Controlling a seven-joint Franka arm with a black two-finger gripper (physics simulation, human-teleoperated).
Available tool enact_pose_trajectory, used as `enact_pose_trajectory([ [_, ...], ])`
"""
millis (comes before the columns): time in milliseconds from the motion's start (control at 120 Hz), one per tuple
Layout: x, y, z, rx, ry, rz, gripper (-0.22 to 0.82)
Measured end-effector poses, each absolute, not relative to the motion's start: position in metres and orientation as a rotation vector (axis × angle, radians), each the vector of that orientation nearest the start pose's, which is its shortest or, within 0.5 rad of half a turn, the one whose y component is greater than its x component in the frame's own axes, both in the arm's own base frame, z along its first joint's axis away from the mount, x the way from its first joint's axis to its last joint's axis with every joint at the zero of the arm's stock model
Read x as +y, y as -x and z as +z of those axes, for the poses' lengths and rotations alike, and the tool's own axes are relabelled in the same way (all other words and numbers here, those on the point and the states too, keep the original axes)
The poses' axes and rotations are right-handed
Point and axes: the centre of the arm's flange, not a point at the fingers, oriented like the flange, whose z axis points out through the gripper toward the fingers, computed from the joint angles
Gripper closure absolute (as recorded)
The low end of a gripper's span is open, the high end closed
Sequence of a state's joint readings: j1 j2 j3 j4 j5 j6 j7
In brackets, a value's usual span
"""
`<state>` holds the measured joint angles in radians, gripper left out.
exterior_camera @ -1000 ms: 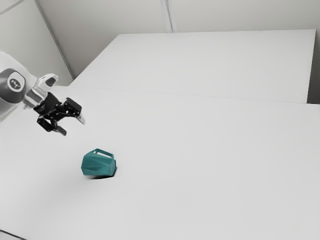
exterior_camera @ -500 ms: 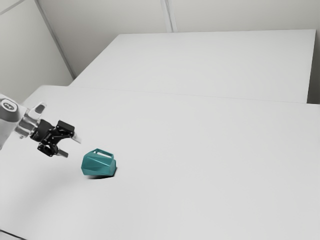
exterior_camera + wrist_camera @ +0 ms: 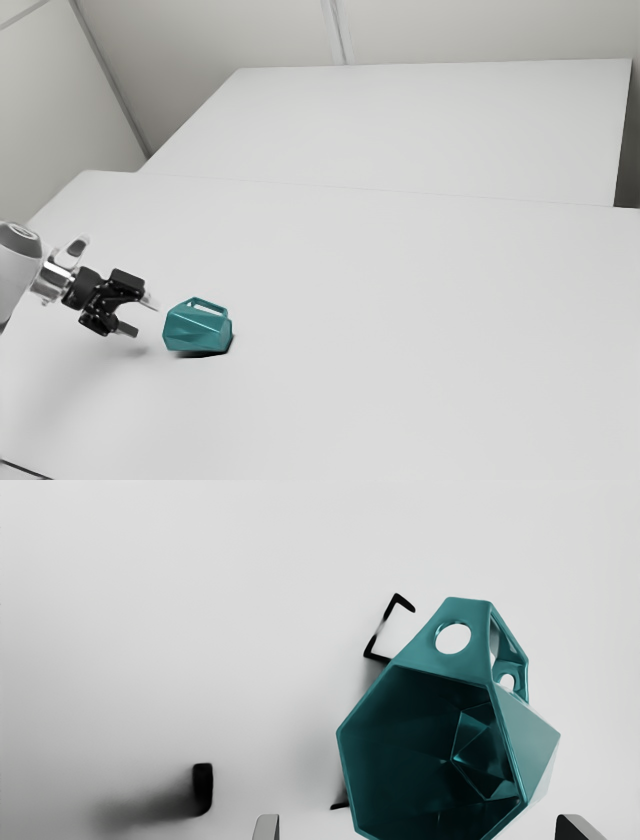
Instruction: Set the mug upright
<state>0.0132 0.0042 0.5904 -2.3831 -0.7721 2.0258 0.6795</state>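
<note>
In the exterior view my gripper (image 3: 144, 317) is open, low above the table and just to the exterior view's left of the teal mug (image 3: 198, 328). The faceted mug lies on its side, its handle pointing up and its base toward the exterior view's right. In the wrist view the mug's open mouth faces the camera, so the inside of the mug (image 3: 425, 745) is visible. Its rim lies between the widely parted fingertips of the gripper (image 3: 417, 827), with no grip on it.
The white table (image 3: 420, 320) extends around the mug. Behind it, in the exterior view, is another flat white surface (image 3: 420, 130), with pale walls beyond. Dark shadows of the mug and a finger fall on the table.
My gripper has come down toward the table, ending beside the mug at about its height in the exterior view. It has stayed open, and the mug has not moved.
</note>
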Motion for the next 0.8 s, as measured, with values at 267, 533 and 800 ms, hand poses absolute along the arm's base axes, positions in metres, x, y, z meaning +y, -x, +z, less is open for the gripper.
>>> enact_pose_trajectory([
  [267,0.234,-0.409,0.305,0.397,-2.369,0.176,0.00],
  [533,0.199,-0.428,0.307,0.253,-2.360,0.187,0.00],
  [800,0.186,-0.429,0.309,0.193,-2.351,0.205,0.00],
])
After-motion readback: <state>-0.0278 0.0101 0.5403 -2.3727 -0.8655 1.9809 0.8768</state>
